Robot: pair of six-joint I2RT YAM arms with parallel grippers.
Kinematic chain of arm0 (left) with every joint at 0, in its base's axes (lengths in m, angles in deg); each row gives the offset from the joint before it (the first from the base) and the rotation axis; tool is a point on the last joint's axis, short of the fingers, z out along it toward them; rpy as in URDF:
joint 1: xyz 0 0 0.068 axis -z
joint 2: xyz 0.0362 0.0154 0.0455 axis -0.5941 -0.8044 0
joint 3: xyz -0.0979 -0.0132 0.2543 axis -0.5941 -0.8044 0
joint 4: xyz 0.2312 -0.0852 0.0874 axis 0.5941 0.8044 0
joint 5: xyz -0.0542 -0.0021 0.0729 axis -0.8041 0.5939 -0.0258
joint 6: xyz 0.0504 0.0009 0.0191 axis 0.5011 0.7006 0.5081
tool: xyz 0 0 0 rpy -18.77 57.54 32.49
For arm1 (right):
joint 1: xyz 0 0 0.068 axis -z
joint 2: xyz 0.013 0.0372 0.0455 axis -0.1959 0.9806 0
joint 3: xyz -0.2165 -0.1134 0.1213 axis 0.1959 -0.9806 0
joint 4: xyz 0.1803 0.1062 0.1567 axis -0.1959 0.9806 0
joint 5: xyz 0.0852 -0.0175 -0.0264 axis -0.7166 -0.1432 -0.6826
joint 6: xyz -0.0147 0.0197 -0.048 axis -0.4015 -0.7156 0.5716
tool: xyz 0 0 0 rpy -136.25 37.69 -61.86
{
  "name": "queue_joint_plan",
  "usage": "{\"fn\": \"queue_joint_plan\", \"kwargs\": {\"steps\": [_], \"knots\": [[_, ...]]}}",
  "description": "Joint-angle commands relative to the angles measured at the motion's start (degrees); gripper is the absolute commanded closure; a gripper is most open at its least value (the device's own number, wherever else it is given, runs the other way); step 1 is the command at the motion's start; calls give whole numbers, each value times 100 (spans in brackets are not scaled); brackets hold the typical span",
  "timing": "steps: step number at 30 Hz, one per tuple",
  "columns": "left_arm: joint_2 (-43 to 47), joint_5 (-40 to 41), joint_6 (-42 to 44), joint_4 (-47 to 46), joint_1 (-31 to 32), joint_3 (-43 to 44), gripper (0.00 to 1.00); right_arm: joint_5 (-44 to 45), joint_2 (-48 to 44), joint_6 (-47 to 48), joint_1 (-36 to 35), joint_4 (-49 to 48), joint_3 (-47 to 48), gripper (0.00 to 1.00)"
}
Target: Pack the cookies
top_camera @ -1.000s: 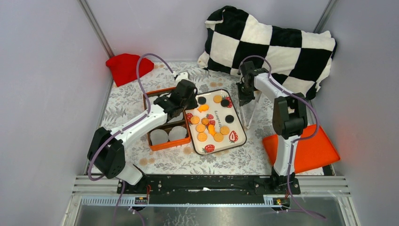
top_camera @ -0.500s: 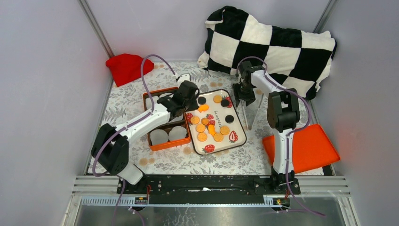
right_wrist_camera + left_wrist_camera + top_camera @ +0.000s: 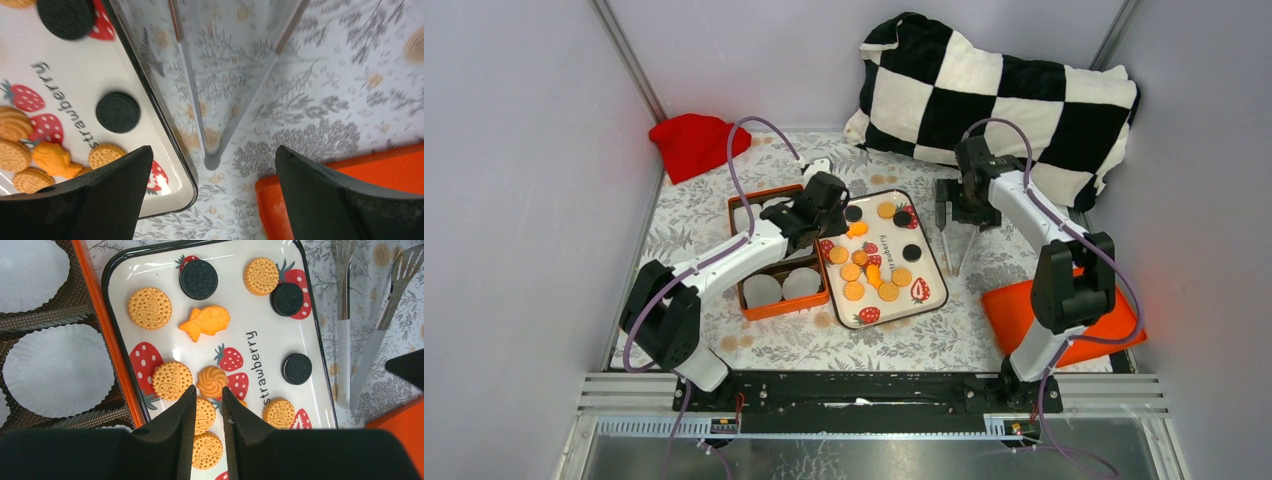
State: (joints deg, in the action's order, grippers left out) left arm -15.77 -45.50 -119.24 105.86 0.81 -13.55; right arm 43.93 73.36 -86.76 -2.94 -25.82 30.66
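Both grippers empty, nothing packed yet.

Your left gripper [image 3: 206, 405] hangs with its jaws a narrow slit apart, holding nothing, above the small round golden and black cookies [image 3: 149, 308] on the white strawberry-print tray [image 3: 245, 310]. They crowd there (several touching), so a descent could pinch two or shove neighbours. Your right gripper [image 3: 212, 150], spread wide and empty, straddles the steel tongs [image 3: 235, 105] on the surface; its tray-side finger could knock the rim. The orange baking tin [image 3: 779, 310] with white paper cups [image 3: 55, 370] sits just beside the tray.

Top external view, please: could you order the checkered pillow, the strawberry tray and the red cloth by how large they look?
1. checkered pillow, clearly largest
2. strawberry tray
3. red cloth, smallest
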Motion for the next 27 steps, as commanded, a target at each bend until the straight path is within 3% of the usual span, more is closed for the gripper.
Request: {"fn": "queue_joint_plan", "kwargs": {"steps": [1,11,23,25,27], "knots": [[93,-99,-2,-209,32,87,70,92,-155,-503,-25,-252,-874,0],[240,7,24,-264,34,-81,70,-101,497,-986,-2,-870,-1253,0],[273,-3,69,-390,36,-247,70,436,1767,-1416,113,-903,-298,1],[266,-18,59,-409,33,-266,70,428,1842,-1418,108,-917,-289,8],[247,-32,51,-404,35,-258,70,385,1904,-1379,118,-906,-337,24]]}}
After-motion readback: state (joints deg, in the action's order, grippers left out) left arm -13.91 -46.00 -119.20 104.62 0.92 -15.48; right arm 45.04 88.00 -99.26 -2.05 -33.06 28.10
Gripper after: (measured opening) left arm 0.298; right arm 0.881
